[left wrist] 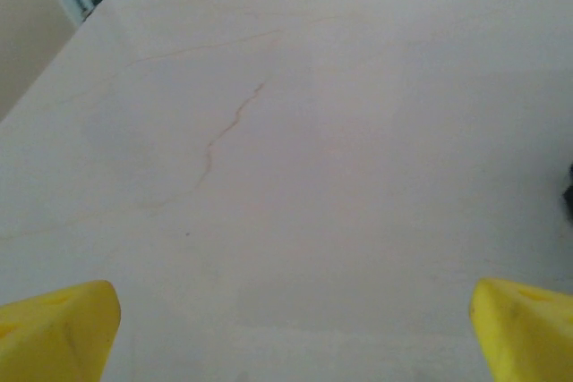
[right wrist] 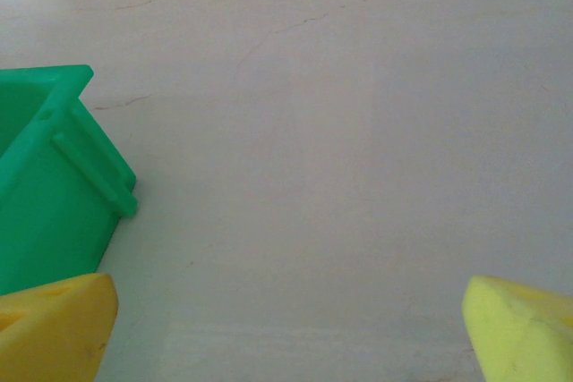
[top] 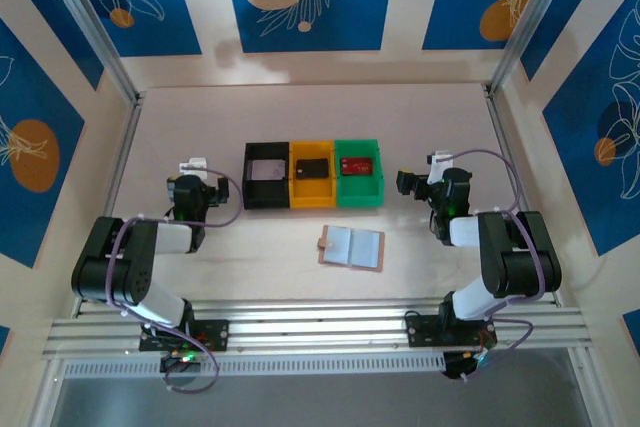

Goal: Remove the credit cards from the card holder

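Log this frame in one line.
left pincer open, empty | right pincer open, empty | card holder open flat | pale card in black bin | dark card in yellow bin | red card in green bin

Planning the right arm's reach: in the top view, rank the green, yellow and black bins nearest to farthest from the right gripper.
1. green bin, row's right end, beside the right gripper.
2. yellow bin, middle.
3. black bin, left end.
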`<state>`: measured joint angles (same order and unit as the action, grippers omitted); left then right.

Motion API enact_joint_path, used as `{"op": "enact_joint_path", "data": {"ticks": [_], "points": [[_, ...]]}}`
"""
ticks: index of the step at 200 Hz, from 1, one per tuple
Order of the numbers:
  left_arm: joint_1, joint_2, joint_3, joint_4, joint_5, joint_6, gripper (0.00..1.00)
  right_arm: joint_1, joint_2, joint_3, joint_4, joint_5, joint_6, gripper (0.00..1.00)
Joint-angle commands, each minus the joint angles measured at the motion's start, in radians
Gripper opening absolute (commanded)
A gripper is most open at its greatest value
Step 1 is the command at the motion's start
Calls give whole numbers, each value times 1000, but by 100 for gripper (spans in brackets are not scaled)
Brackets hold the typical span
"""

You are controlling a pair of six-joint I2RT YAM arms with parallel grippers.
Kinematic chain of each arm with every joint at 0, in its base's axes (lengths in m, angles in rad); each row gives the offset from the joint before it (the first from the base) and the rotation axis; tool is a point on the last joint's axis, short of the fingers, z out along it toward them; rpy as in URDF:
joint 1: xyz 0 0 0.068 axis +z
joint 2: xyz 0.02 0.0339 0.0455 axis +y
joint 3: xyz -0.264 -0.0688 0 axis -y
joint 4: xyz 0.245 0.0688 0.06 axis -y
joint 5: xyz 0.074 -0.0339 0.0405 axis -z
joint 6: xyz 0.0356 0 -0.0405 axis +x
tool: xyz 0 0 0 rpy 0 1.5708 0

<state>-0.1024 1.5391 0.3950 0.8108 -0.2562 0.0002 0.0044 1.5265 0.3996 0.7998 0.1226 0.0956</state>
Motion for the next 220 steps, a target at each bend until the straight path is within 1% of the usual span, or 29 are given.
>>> {"op": "enact_joint_path", "data": {"ticks": [1,21,57,220], "points": [[10,15,-15,95,80,29,100,0,-3,13,15,-14,6,99],[9,28,-23,138,77,35,100,0,-4,13,15,-14,6,99],[8,23,-33,152,72,35,99,-4,-3,14,10,-21,7,99],[9,21,-31,146,75,34,100,-3,-5,14,9,-21,7,99]]}}
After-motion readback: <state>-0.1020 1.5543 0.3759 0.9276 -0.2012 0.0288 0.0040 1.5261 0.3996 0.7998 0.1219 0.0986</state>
